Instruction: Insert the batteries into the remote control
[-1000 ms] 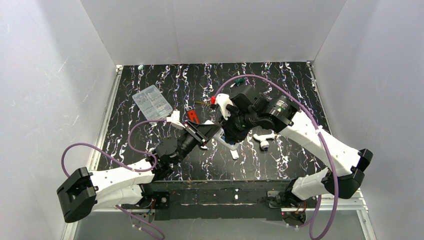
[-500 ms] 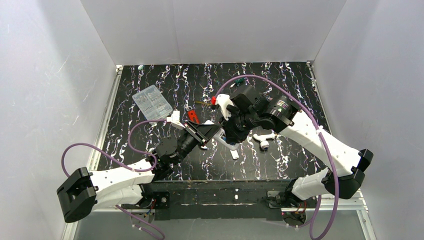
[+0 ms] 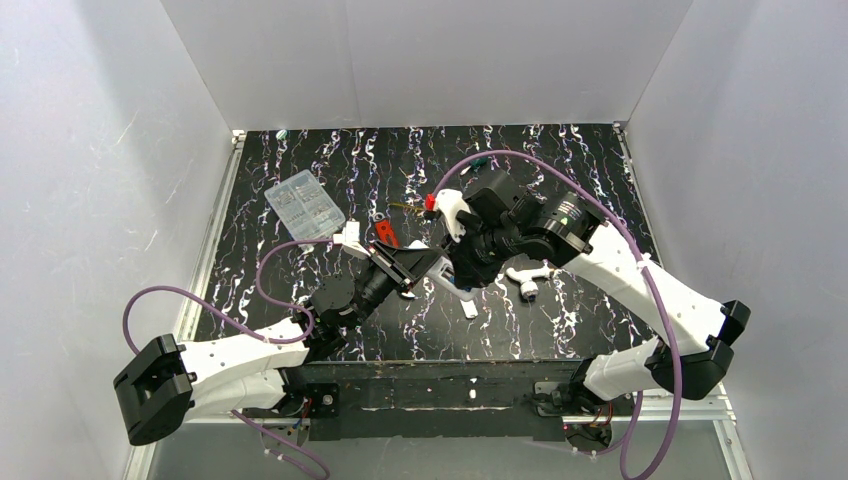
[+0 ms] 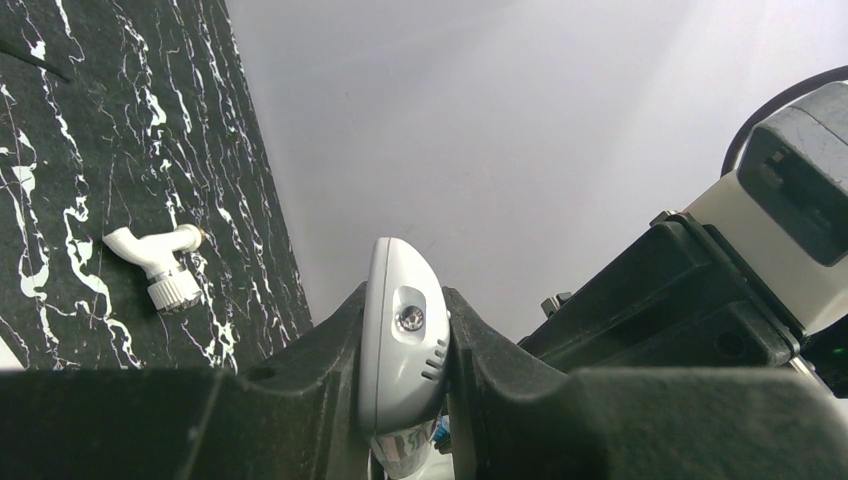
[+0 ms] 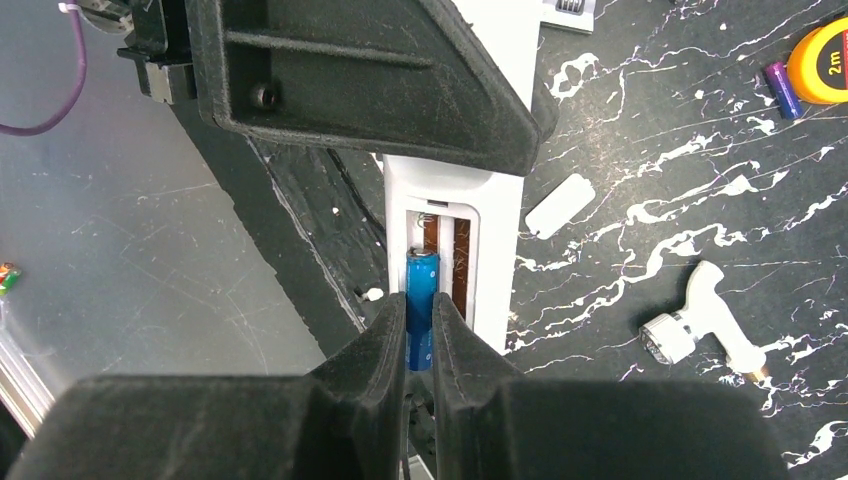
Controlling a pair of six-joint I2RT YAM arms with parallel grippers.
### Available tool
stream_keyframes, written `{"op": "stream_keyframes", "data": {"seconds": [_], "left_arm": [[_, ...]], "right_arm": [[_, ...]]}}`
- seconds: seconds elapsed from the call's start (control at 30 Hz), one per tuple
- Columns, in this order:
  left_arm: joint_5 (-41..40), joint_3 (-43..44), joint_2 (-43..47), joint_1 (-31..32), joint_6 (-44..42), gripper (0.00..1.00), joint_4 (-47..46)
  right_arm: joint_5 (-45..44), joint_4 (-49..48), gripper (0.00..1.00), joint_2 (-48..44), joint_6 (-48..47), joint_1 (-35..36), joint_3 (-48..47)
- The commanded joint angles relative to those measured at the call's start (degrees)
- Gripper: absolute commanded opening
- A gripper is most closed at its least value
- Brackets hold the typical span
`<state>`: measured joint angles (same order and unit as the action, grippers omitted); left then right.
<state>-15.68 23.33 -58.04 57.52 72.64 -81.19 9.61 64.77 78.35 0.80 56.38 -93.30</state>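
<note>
The right gripper [image 5: 420, 318] was clamped on a blue battery [image 5: 421, 285] at the open bay of the remote control [image 5: 495, 270].
In the right wrist view the battery stood at centre frame between the finger pads, with its upper end in the left slot of the bay. The left gripper [image 4: 403, 320] was clenched on the remote control's sides at bottom centre of its own view. A small white cover [image 5: 559, 206] and a white tap fitting [image 5: 700, 320] lay right of centre on the black marbled table [image 3: 330, 160].
</note>
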Motion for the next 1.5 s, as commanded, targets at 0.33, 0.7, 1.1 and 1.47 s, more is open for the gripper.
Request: {"op": "stream_keyframes", "data": {"seconds": [0.33, 0.7, 1.1, 1.47], "left_arm": [[-1.1, 1.9, 0.8, 0.1, 0.0, 0.00, -6.5], [-1.3, 1.9, 1.1, 0.2, 0.0, 0.00, -6.4], [-1.3, 1.7, 0.8, 0.1, 0.1, 0.00, -6.7], [-1.4, 1.4, 1.1, 0.1, 0.2, 0.00, -6.6]], "right_arm": [[1.1, -1.5, 0.21, 1.2, -0.6, 0.4, -2.9], [1.1, -1.7, 0.30, 2.2, -0.6, 0.4, -3.6], [0.0, -1.8, 0.45, 1.4, -0.6, 0.4, -5.4], [-1.7, -3.9, 0.52, -4.0, -5.0, 0.4, -3.1]]}}
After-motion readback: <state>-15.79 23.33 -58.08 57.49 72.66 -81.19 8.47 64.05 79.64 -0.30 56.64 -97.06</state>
